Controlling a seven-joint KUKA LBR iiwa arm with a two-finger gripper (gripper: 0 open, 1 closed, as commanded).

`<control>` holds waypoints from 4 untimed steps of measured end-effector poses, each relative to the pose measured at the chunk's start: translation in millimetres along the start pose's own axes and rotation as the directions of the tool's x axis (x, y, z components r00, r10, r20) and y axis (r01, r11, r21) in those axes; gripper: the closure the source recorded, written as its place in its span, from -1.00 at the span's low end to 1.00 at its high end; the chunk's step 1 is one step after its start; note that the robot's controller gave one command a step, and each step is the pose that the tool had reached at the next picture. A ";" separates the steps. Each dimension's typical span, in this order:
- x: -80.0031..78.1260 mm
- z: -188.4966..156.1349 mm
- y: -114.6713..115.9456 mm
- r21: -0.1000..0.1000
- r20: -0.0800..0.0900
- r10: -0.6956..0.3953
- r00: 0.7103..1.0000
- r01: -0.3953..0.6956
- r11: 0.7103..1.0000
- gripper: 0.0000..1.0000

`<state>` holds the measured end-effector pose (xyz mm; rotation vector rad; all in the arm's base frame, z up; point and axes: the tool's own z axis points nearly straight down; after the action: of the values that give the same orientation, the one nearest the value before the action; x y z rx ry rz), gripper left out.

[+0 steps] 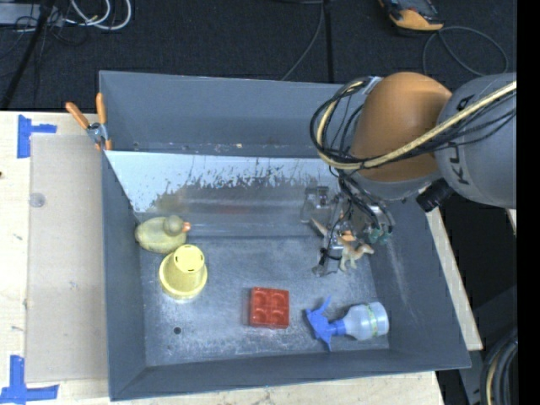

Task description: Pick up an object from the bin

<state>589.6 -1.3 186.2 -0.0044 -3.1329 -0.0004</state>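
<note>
Toward the bin's (pixel 245 251) right, gripper (pixel 332 263) beside tan toy (pixel 361 250); spray bottle (pixel 359 321) near

My bin (pixel 245 260) is dull, scuffed grey metal; the red brick (pixel 268 307) and yellow cup (pixel 183 272) look smooth plastic.

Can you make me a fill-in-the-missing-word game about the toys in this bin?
1. The flat studded brick is ___ in colour.
2. The yellow cup stands right beside a rubber ___.
3. The bottle lying nearest the claw has a ___ spray head.

Missing words: red, duck, blue.
</note>
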 end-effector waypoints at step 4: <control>48.5 86.4 21.5 0.001 0.012 -0.086 0.996 0.086 0.996 -1.00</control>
<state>540.4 20.4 100.3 0.1311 -3.1426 -0.0010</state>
